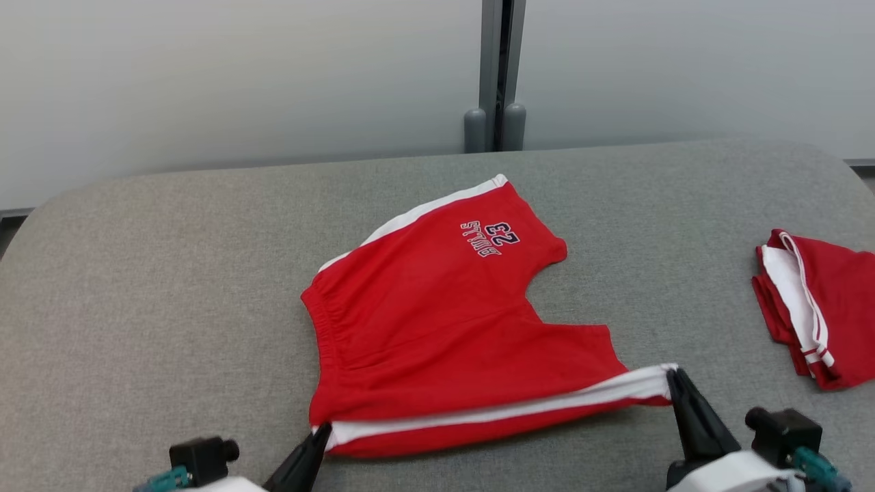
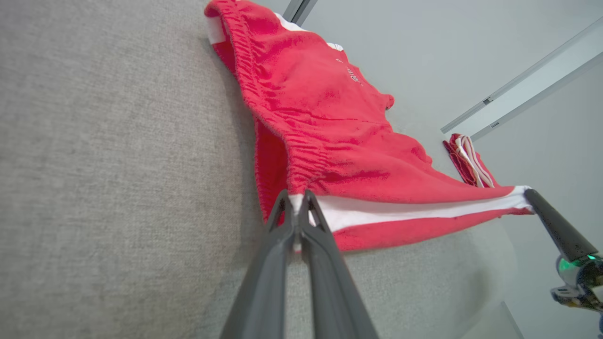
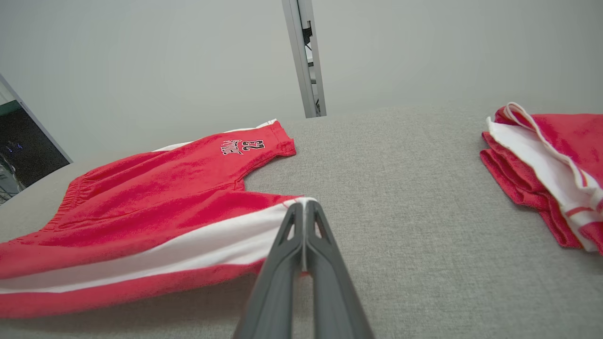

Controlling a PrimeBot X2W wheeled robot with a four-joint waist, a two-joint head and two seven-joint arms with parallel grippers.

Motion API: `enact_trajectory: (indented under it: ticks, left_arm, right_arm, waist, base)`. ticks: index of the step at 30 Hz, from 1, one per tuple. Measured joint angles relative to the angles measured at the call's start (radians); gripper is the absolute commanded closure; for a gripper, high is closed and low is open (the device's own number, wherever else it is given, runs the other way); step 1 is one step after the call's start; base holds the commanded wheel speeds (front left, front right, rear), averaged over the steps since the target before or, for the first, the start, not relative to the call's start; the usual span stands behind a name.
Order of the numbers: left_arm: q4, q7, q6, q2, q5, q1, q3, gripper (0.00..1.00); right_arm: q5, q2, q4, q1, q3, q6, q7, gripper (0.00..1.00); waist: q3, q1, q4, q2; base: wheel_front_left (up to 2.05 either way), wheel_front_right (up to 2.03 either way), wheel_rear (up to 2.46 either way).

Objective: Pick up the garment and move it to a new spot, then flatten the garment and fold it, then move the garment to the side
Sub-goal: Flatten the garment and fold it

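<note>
Red white-striped jersey shorts [image 1: 437, 321] are spread over the middle of the grey upholstered table, near side held up, left gripper [image 1: 321, 432] and right gripper [image 1: 673, 376] each clamping tight onto the near stripe's ends.

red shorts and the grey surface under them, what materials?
Red shorts: soft knit, probably cotton jersey or terry, matte; fuzzy nap up close, gathered elastic waistband. Grey surface: fabric cover, woven or felt-like, matte; fine heathered texture, soft rounded corners. The core beneath is hidden.
</note>
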Motion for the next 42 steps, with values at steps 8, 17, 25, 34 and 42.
enact_trajectory:
  ticks: [8, 17, 25, 34, 42]
  left_arm:
    - [-0.155, 0.000, 0.000, -0.008, -0.090, -0.206, -0.002, 1.00]
    - [-0.067, -0.004, 0.000, -0.097, -0.091, -0.408, 0.010, 1.00]
    - [0.026, -0.006, 0.000, -0.223, 0.024, -0.478, 0.149, 1.00]
    - [0.091, -0.006, 0.000, -0.291, 0.141, -0.549, 0.224, 1.00]
    - [0.111, -0.006, 0.000, -0.308, 0.169, -0.592, 0.220, 0.95]
  right_arm:
    - [-0.015, -0.085, 0.045, -0.302, 0.037, 0.000, 0.000, 1.00]
    - [-0.051, -0.143, 0.259, -0.643, 0.081, 0.000, 0.000, 1.00]
    - [-0.114, -0.167, 0.420, -0.848, 0.064, 0.000, 0.000, 1.00]
    - [-0.191, -0.163, 0.497, -0.980, 0.004, 0.000, 0.000, 1.00]
    - [-0.267, -0.154, 0.574, -1.082, -0.015, 0.000, 0.000, 0.53]
  waist:
    - [0.102, 0.0000, 0.051, 0.0000]
    - [0.226, 0.0000, 0.126, 0.0000]
    - [0.335, 0.0000, 0.193, 0.0000]
    - [0.428, 0.0000, 0.245, -0.0001]
    - [0.494, 0.0000, 0.288, 0.0000]
  base:
    - [0.00, 0.00, 0.00]
    - [0.00, 0.00, 0.00]
    - [0.00, 0.00, 0.00]
    - [0.00, 0.00, 0.00]
    - [0.00, 0.00, 0.00]
